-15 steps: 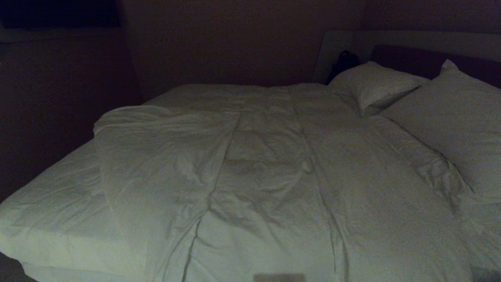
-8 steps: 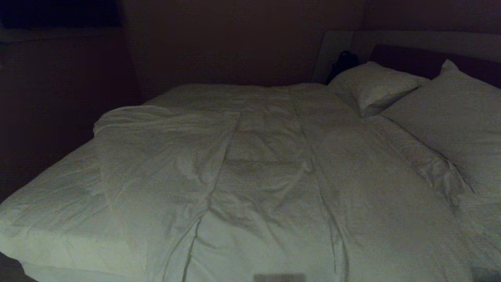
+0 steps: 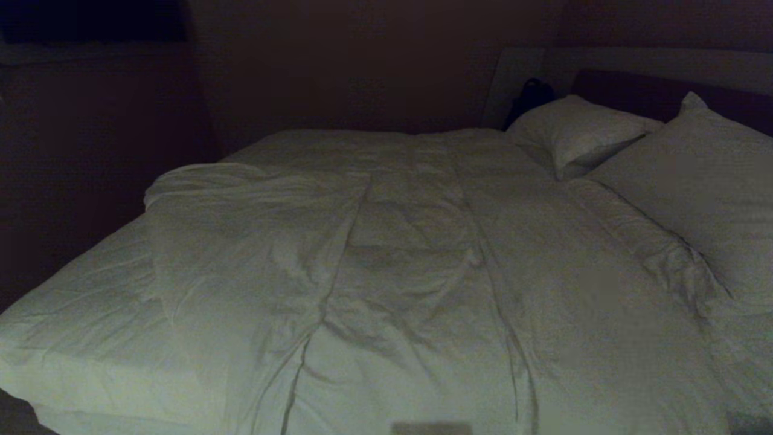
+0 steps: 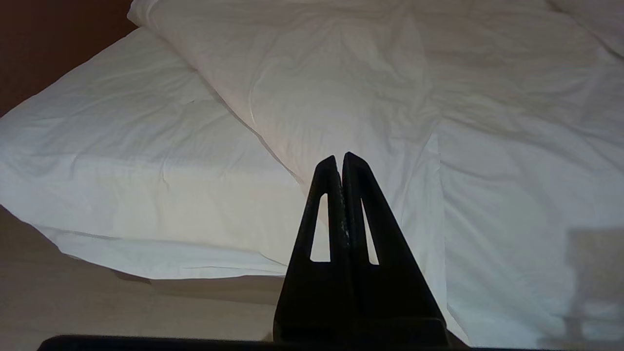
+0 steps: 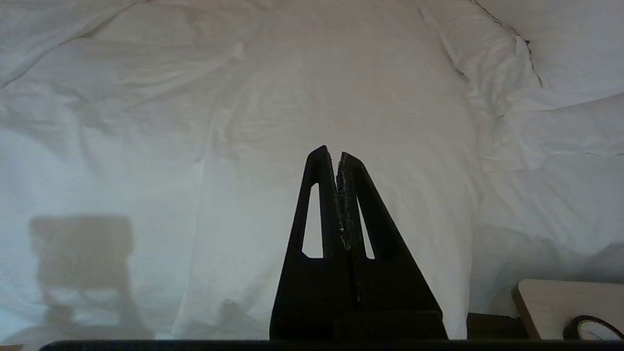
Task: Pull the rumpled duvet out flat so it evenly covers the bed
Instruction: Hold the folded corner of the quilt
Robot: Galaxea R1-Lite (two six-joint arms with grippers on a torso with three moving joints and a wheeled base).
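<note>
The white creased duvet (image 3: 410,266) lies rumpled across the bed (image 3: 90,302), folded back at the left so that bare mattress sheet shows there. Neither gripper appears in the head view. In the left wrist view my left gripper (image 4: 340,157) is shut and empty, held off the near side of the bed, with the duvet's (image 4: 341,87) folded edge beyond it. In the right wrist view my right gripper (image 5: 331,152) is shut and empty too, facing the duvet (image 5: 341,97) where it hangs over the near side.
Two white pillows (image 3: 580,133) (image 3: 706,199) lie at the right against a dark headboard (image 3: 634,90). A pale wooden surface (image 5: 565,302) with a dark ring on it sits beside the bed by the right gripper. Pale floor (image 4: 122,307) lies below the bed's corner.
</note>
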